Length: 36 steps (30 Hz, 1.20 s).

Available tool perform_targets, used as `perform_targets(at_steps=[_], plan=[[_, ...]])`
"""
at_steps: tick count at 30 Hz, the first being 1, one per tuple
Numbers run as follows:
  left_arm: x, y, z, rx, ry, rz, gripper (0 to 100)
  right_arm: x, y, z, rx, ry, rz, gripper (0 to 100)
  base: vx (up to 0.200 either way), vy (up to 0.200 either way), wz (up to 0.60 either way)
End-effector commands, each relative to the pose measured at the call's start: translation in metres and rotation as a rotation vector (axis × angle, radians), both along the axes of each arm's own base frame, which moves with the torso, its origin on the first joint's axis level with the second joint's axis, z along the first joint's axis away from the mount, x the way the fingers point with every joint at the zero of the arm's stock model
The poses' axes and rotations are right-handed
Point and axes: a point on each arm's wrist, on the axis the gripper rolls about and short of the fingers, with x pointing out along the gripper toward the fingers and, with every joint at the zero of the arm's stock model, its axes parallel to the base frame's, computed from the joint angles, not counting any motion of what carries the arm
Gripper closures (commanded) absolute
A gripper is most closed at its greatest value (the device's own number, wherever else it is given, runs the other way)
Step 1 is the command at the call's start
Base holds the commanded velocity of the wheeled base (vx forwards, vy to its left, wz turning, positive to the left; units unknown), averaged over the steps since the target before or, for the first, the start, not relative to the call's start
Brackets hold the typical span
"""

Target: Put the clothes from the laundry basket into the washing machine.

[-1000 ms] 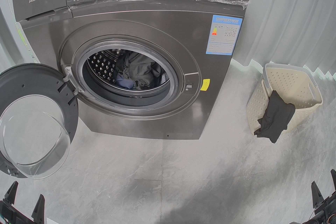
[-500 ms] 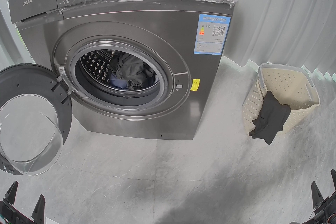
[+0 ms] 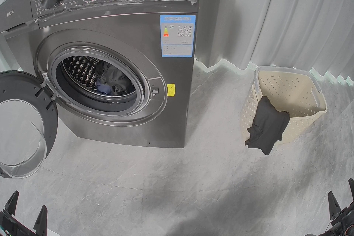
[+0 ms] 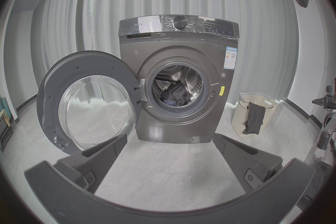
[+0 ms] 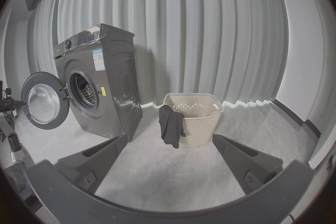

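**One garment on the basket rim, both pincers released**

One dark garment (image 3: 267, 124) is draped over the near rim of the basket (image 3: 302, 100) and hangs down its outer wall. Whether its lower end touches the floor (image 3: 206, 181) cannot be told. It lies ahead of the right pincer (image 3: 340, 192), well apart from it and somewhat toward the left arm's side. That pincer sits well above the floor, jaws spread wide with nothing between them. The left pincer (image 3: 27, 203) is likewise well above the floor, spread and empty.

Ahead of the left pincer, well apart, stands the washer (image 3: 121, 23). Its round door (image 3: 22, 89) is swung fully open toward that pincer's outer side. In the drum (image 3: 79, 67) lies a heap of clothes (image 3: 114, 80), dark grey with a bit of blue beneath. The basket stands on the floor near the washer's right side, not touching it. A pale curtain (image 3: 280, 8) hangs behind both.
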Motion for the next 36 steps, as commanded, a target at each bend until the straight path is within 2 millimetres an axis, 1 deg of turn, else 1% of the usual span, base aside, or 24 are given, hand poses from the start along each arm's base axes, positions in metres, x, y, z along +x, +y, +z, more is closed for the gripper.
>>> perform_targets(at_steps=[1,10,32,36], plan=[[0.0003,0.0,-0.0047,0.002,0.004,0.001,0,0.0003,0.0,-0.0048,0.0,0.004,0.0,0,0.0,-0.2,0.0],[0.0003,0.0001,-0.0047,-0.017,0.004,0.003,0,0.0003,0.0,-0.0048,0.0,0.004,0.0,0,0.0,-0.2,0.0],[0.0003,-0.0001,-0.0047,-0.001,0.004,-0.002,0,0.0003,0.0001,-0.0048,0.0,0.004,-0.003,0,0.0,-0.2,0.0],[0.0003,-0.0002,-0.0047,-0.001,0.004,-0.006,0,0.0003,0.0001,-0.0048,-0.001,0.004,-0.003,0,0.0,0.0,0.0]])
